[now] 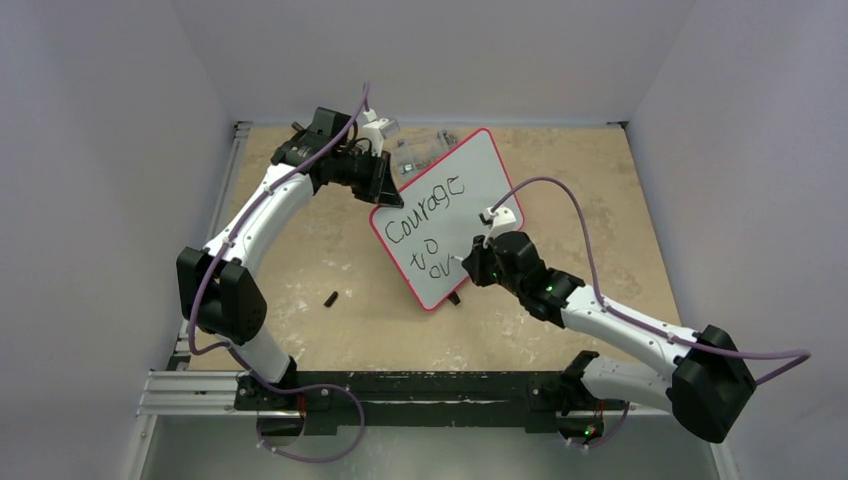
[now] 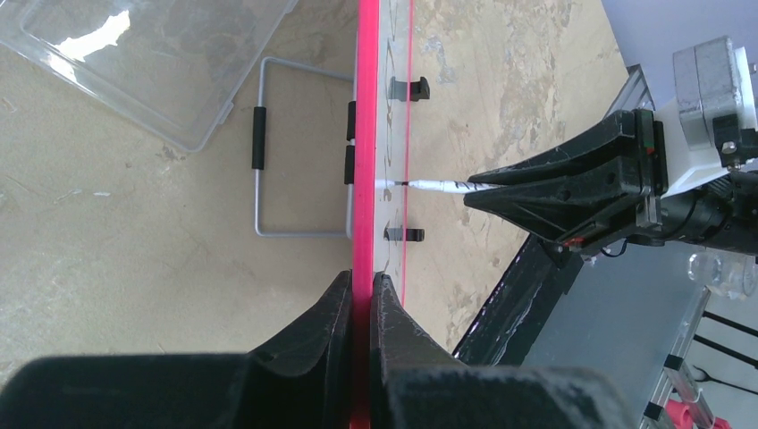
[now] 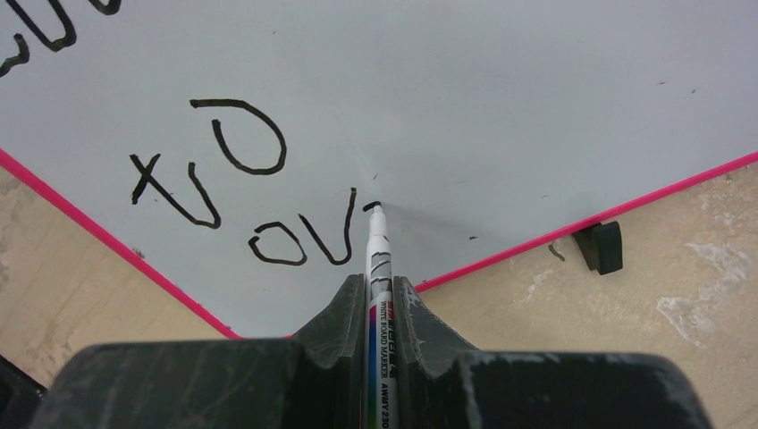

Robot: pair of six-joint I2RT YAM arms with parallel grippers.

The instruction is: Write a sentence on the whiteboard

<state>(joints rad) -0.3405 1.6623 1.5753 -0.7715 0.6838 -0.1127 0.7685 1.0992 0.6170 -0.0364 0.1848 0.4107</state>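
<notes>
The whiteboard (image 1: pixel 450 215), white with a pink frame, stands tilted at mid-table and reads "Courage to ov" in black. My left gripper (image 1: pixel 380 188) is shut on its far left edge; in the left wrist view the jaws pinch the pink frame (image 2: pixel 364 179) edge-on. My right gripper (image 1: pixel 476 262) is shut on a white whiteboard marker (image 3: pixel 379 259). The marker tip touches the board (image 3: pixel 501 107) just right of the "v". A black foot (image 3: pixel 601 247) shows at the board's lower edge. The marker also shows in the left wrist view (image 2: pixel 438 187), tip on the board.
A clear plastic box (image 2: pixel 152 54) lies behind the board at the table's back. A wire stand (image 2: pixel 268 152) is attached to the board's rear. A small black cap (image 1: pixel 331 298) lies on the table left of the board. Grey walls enclose the table.
</notes>
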